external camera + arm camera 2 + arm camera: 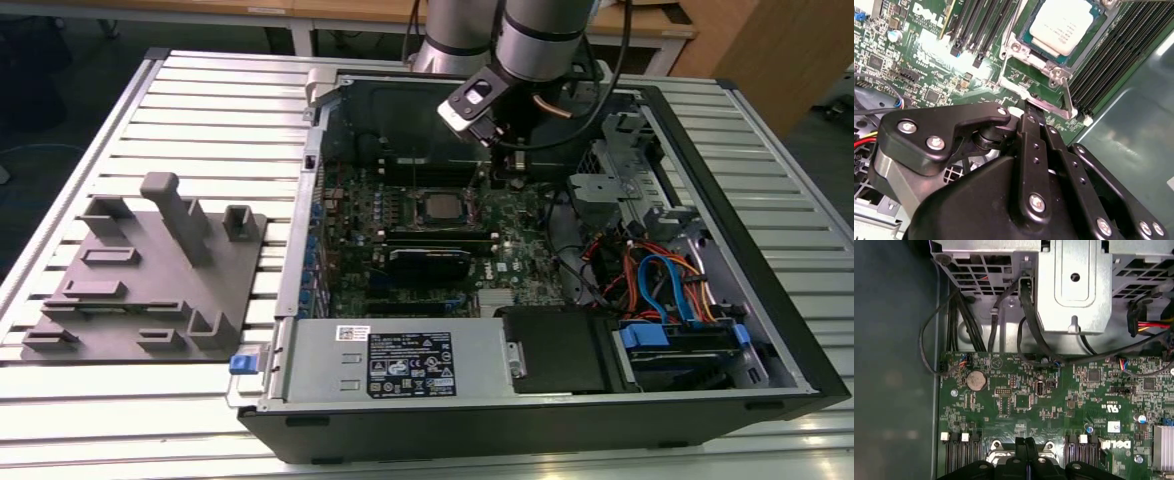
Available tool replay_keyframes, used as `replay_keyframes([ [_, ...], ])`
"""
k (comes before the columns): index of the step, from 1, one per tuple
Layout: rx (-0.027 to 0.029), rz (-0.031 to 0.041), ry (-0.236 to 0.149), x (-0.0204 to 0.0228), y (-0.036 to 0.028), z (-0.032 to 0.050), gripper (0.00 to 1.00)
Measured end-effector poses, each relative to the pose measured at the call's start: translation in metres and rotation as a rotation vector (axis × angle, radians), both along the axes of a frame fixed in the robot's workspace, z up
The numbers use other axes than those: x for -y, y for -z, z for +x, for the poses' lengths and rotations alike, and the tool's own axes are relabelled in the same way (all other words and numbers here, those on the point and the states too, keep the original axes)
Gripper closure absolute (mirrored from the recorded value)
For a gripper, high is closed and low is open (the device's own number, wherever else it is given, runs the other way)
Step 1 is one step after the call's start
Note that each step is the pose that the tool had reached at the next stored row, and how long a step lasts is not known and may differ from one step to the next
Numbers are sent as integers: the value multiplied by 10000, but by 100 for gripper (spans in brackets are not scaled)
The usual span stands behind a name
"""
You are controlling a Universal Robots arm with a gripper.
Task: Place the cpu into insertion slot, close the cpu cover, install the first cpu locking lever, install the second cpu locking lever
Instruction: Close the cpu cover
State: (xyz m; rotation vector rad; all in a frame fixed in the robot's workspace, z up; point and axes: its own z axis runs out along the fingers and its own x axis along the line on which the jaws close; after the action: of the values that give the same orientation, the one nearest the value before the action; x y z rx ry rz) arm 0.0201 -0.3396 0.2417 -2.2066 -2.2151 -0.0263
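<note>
- The gripper [503, 163] is hanging nose-down inside the open computer case [787, 330]. Its two fingers [1020, 450] are pressing together with no gap, and nothing is showing between them.
- The cpu [1061, 27] is lying flat in the insertion slot [412, 206], silver top up. In the exterior view it is sitting at about eight o'clock from the gripper, near but apart.
- The cpu cover [1040, 59] is, by my judgement, lying folded down around the chip.
- In the second wrist view the fingertips are meeting a thin silver locking lever [1067, 95] at the socket edge nearest them. I cannot tell whether they are touching it or sitting just beside it.
- The lever's rod is running along that edge, crosswise to the closed fingers. Whether it is latched, I cannot tell.
- The case is holding the green motherboard [1019, 400], a power-supply box [334, 370] at six o'clock and loose cables [661, 280] at four o'clock.
- A grey fixture [147, 290] is sitting outside the case at nine o'clock.
</note>
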Motion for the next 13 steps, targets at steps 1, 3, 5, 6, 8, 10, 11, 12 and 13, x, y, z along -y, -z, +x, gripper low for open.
replay_keyframes([
  [1,0,-1,0,0,0,-9,90],
  [3,0,-1,0,0,0,-24,90],
  [5,0,-1,0,0,0,-30,90],
  [6,0,0,0,0,0,-31,90],
  [8,0,0,0,0,0,-32,90],
  [10,0,0,2,0,0,-35,90],
  [11,0,0,2,0,0,-37,90],
  [12,0,-1,0,0,0,-38,90],
  [13,0,-1,1,0,0,-41,90],
])
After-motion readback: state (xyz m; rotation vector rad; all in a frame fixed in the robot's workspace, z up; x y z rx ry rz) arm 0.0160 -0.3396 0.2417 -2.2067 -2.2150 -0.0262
